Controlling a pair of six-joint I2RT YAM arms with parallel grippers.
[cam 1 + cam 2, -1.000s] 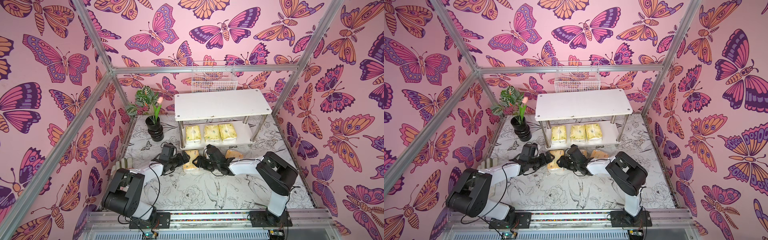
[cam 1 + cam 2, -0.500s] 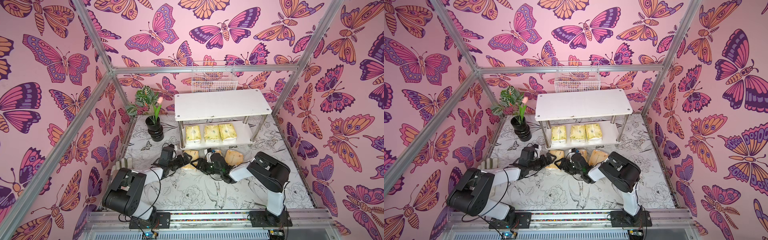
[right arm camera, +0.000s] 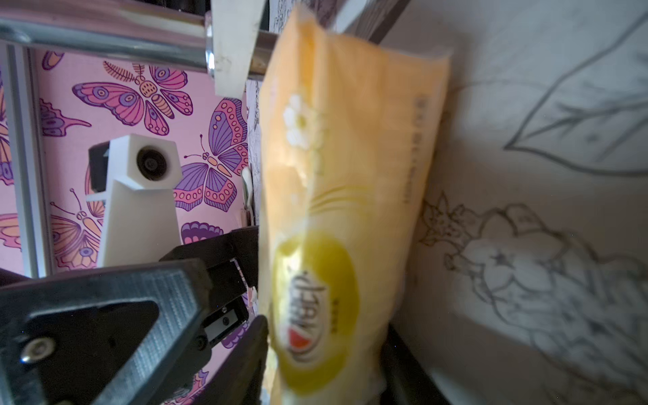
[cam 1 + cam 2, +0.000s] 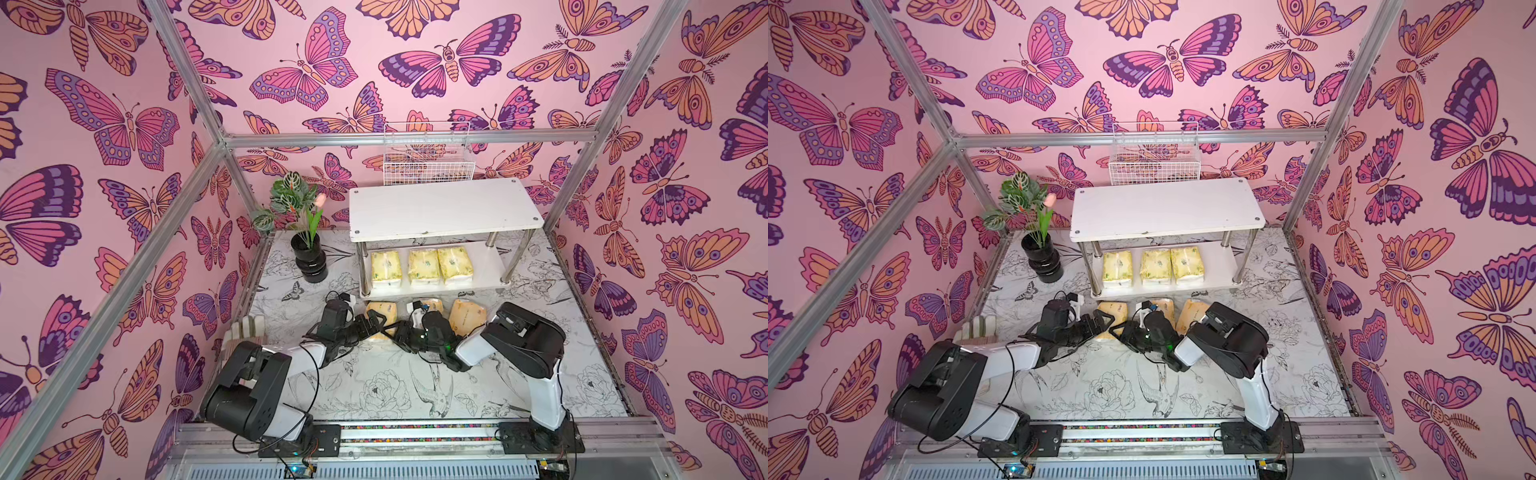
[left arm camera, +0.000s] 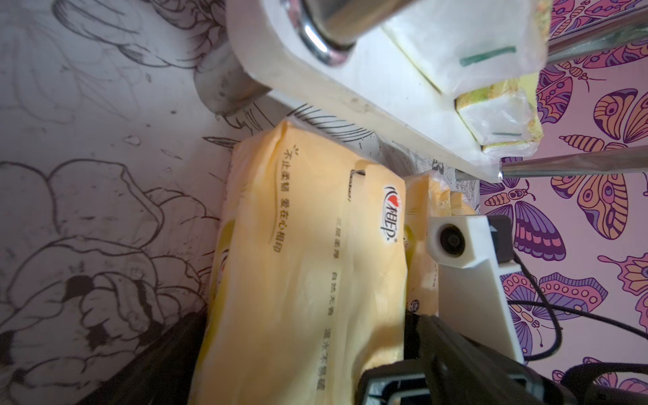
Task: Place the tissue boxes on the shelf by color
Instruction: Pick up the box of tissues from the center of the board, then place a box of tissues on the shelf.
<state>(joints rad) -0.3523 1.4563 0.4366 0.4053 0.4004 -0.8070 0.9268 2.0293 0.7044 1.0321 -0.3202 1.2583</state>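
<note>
The left gripper [image 4: 375, 326] straddles the left orange pack [image 5: 308, 263]; the right gripper [image 4: 397, 331] is closing on the middle orange pack [image 3: 343, 210], both before the shelf [image 4: 440, 208]. A third orange pack [image 4: 467, 316] lies beside them on the table [image 4: 374, 390]. Three yellow-green packs [image 4: 422, 267] line the lower tier [image 4: 486, 276]. Wrist views show both grippers; in both top views the right wrist [image 4: 436, 328] covers most of the middle pack. Potted plant [image 4: 306, 253], wire basket [image 4: 428, 166] nearby.

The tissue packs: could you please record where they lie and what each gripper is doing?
lower tier: three pale packs in a row
table: three orange packs before the shelf
left gripper: astride an orange pack, grip unclear
right gripper: astride an orange pack, grip unclear
</note>
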